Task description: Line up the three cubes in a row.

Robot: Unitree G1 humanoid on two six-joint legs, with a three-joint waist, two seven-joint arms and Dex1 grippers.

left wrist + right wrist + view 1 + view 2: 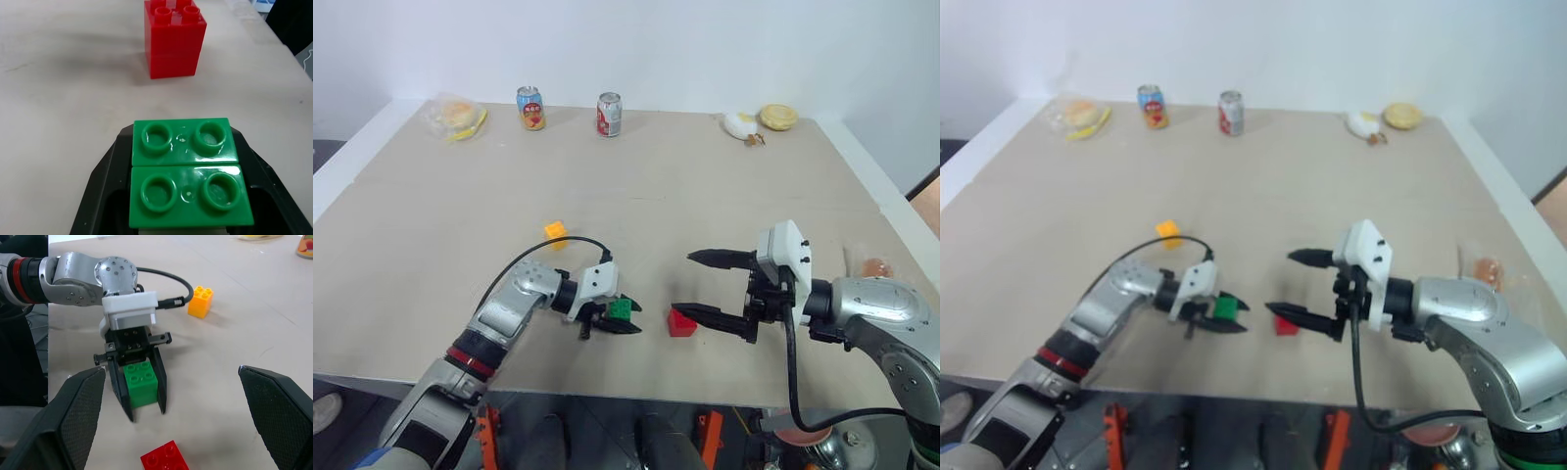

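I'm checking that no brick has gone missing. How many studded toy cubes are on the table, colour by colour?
Green plastic studded cube, in the left gripper: 1
Red plastic studded cube, on the beige table: 1
Yellow-orange plastic studded cube, on the table: 1
Total: 3

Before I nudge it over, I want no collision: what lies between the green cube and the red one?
Bare tabletop; the left wrist view shows nothing between green cube and red cube.
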